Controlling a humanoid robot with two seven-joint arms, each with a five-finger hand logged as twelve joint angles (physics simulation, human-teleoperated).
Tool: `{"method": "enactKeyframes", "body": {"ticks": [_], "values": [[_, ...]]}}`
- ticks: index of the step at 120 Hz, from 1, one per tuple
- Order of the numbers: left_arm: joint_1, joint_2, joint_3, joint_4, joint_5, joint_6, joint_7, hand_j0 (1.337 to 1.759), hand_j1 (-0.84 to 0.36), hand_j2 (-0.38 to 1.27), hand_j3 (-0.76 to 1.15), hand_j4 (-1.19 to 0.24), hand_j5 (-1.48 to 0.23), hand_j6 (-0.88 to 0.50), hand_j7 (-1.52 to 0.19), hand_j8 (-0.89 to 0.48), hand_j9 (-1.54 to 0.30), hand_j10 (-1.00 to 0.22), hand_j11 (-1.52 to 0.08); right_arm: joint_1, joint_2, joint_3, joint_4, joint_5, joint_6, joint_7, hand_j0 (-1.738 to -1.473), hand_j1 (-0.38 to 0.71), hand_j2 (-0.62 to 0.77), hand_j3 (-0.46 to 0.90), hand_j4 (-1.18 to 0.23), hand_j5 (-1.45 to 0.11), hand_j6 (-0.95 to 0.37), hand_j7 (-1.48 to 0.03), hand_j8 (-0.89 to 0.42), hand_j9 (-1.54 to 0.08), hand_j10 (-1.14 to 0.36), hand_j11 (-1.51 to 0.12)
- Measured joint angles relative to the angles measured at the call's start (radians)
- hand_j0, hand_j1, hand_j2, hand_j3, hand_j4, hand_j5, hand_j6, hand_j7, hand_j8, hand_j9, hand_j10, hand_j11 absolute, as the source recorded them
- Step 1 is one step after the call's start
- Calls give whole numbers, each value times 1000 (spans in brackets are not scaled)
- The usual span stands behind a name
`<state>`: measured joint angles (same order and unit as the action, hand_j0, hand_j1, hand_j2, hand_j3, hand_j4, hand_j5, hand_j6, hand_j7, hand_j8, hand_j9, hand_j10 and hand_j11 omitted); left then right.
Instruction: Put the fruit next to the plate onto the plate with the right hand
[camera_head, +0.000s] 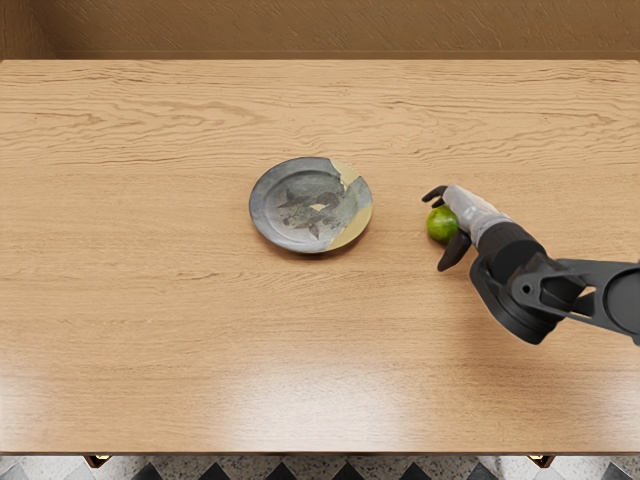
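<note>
The robot's right hand (466, 214) reaches in from the table's (150, 330) right edge and cups a small green fruit (440, 224), which sits on the bare wood near the plate (311, 205) but clearly apart from it, on the side toward that right edge. The plate, a grey dish with a pale, worn patch on its rim, lies about mid-table, somewhat nearer the far edge than the near one. The hand is open: its dark fingers (433, 193) are spread, one arching round the fruit's far side, another splayed toward the near edge, and no closed grip shows. The palm is pressed close against the fruit's right flank; whether it actually touches cannot be told. The fruit appears not yet lifted, and nothing lies on the plate.

The risk lies in the fruit's shape. Round and smooth, it looks likely to roll if the fingers close unevenly or the palm nudges it first, and a push from this side would send it toward the plate's rim rather than onto it. A loose pinch could also let it slip in mid-carry, and a release from too high may let it roll off the shallow dish.
</note>
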<state>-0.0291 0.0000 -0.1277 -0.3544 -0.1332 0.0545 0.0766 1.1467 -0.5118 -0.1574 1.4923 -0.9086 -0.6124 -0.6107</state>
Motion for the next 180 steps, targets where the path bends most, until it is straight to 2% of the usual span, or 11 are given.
{"method": "enactKeyframes", "body": {"ticks": [35,55,73,114,122,134,180], "values": [[0,0,0,0,0,0,0,1658,328,3,0,-17,-23,-17,-23,-17,-23,-17,-23,-5,-6,0,-1,-3,3,0,-1658,90,-67,-1,-375,-496,-299,-484,-198,-493,-287,-482],[0,0,0,0,0,0,0,1658,328,3,0,-17,-23,-17,-23,-17,-23,-17,-23,-8,-4,0,-1,-5,1,-1,-1657,197,-83,0,-488,-584,-378,-603,-313,-593,-405,-597],[0,0,0,0,0,0,0,1658,328,3,0,-17,-23,-17,-23,-17,-23,-17,-23,-9,-3,0,0,-4,2,0,-1655,241,18,0,-547,-661,-354,-683,-299,-675,-402,-691],[0,0,0,0,0,0,0,1658,328,3,0,-17,-23,-17,-23,-17,-23,-17,-23,-18,-1,1,-1,-11,1,0,-1649,249,-29,-1,-605,-677,-289,-743,-247,-723,-341,-761],[0,0,0,0,0,0,0,1658,328,3,0,-17,-23,-17,-23,-17,-23,-17,-23,-14,-4,1,-1,-5,3,1,-1650,249,17,0,-592,-704,-302,-746,-260,-740,-363,-768],[0,0,0,0,0,0,0,1658,328,3,0,-17,-23,-17,-23,-17,-23,-17,-23,-2,-6,21,-1,4,2,0,-1652,224,146,0,-587,-727,-391,-750,-331,-751,-432,-767],[0,0,0,0,0,0,0,1658,328,3,0,-17,-23,-17,-23,-17,-23,-17,-23,27,-3,247,-1,18,2,-1,-1655,204,130,0,-563,-778,-409,-755,-335,-771,-442,-767]]}}
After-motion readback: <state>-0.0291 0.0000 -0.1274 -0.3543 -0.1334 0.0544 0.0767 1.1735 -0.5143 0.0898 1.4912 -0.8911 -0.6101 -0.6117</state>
